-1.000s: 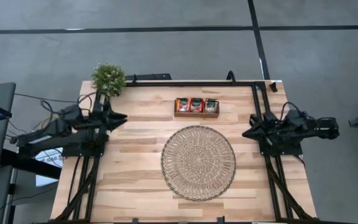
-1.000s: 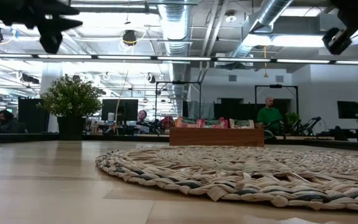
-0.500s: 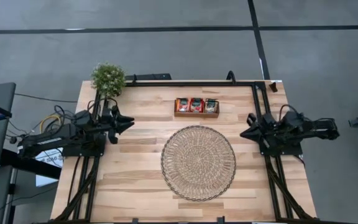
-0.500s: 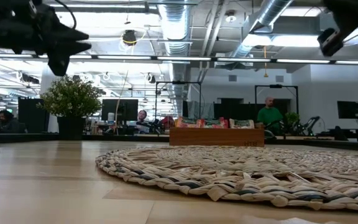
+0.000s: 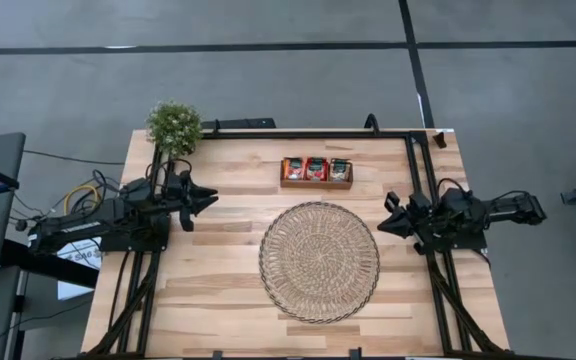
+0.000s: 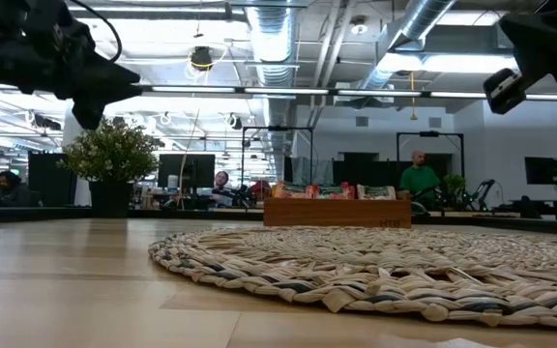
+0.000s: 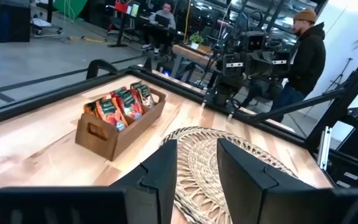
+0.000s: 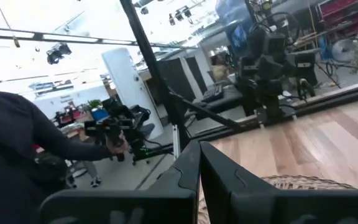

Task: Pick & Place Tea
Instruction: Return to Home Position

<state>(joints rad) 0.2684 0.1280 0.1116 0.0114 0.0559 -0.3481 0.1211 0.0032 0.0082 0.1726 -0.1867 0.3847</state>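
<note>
Red-orange, green-labelled tea stands packed in wooden tray.

Matte black jointed arms, looping black cables, angular two-fingered hands, perhaps yellow wiring

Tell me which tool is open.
The left tool: its wrist view shows a clear gap between its fingers. The right tool has its fingers closed together.
</note>
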